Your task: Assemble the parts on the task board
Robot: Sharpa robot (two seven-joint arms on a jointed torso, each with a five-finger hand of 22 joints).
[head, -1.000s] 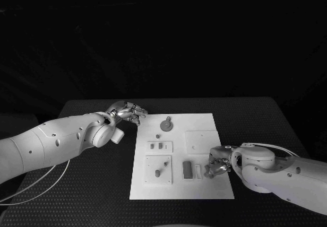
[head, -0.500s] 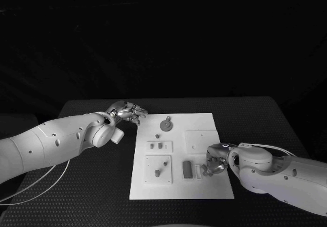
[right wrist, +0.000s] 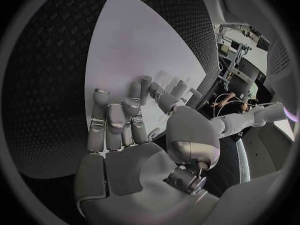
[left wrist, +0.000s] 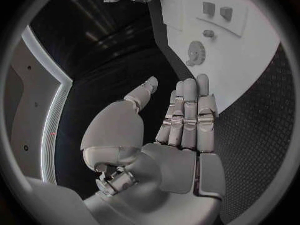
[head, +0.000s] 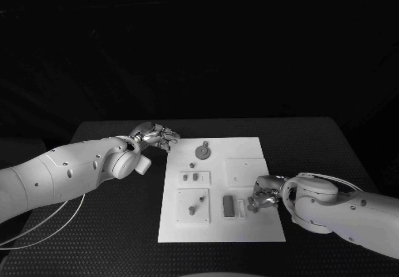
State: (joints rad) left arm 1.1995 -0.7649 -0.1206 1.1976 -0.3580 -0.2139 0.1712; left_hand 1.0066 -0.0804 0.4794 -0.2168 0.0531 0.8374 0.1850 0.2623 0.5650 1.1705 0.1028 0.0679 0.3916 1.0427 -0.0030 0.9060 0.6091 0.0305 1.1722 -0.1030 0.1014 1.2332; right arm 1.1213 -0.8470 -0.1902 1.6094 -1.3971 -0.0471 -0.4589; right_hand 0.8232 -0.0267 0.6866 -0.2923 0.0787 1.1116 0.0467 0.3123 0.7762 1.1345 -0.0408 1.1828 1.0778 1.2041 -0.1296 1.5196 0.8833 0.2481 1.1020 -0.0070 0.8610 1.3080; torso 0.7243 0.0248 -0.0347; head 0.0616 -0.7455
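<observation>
The white rectangular task board (head: 253, 228) lies mid-tabletop. The right hand (head: 263, 198), fingers curled, is above its 4 o'clock area; any grip is unclear. The left hand (head: 155, 137) hovers open at 10 o'clock.

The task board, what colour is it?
White, on the black table; the task board shows best in the head view.

The white task board (head: 249, 231) lies flat in the middle of the black table, its long side running from six to twelve o'clock. A round gear-like part (head: 202, 152) lies near its twelve o'clock end. Two small blocks (head: 195, 178) sit at nine o'clock, and a dark upright bar (head: 228, 206) stands toward five o'clock.
</observation>
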